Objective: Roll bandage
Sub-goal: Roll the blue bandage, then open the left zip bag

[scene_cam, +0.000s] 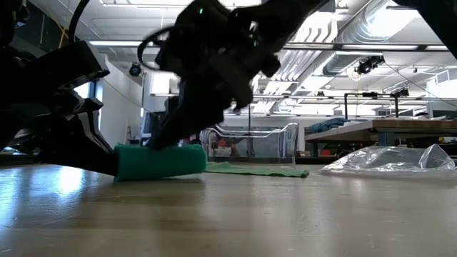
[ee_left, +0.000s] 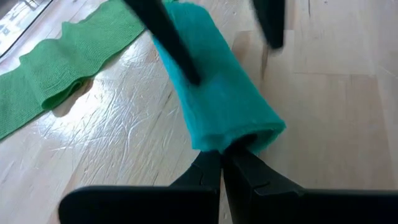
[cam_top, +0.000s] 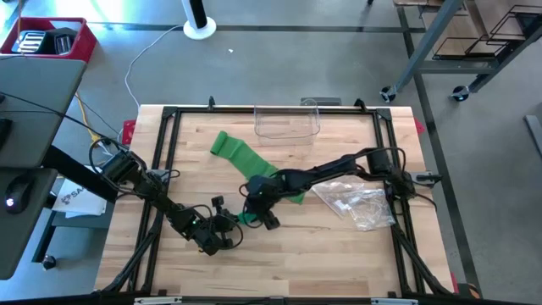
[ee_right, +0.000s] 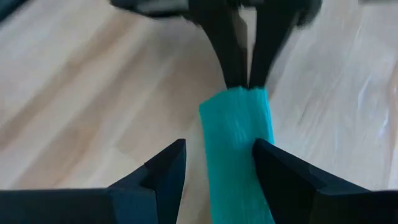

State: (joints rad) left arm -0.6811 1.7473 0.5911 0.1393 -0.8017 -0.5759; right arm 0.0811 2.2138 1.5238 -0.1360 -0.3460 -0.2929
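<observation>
Two grippers are set at the green bandage roll [ee_left: 221, 106] mid-table: its end is pinched by the shut left gripper [ee_left: 222, 163] as an anchor, while it is straddled by the open right gripper [ee_right: 217, 163].

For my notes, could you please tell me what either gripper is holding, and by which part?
The left gripper pinches the near end of the green rolled fabric bandage; the right gripper straddles it, jaws open.

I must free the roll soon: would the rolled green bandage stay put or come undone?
The rolled bandage lies on its side, so it may roll. It shows no loose tail, but it might unwind once the left hand lets go.
</observation>
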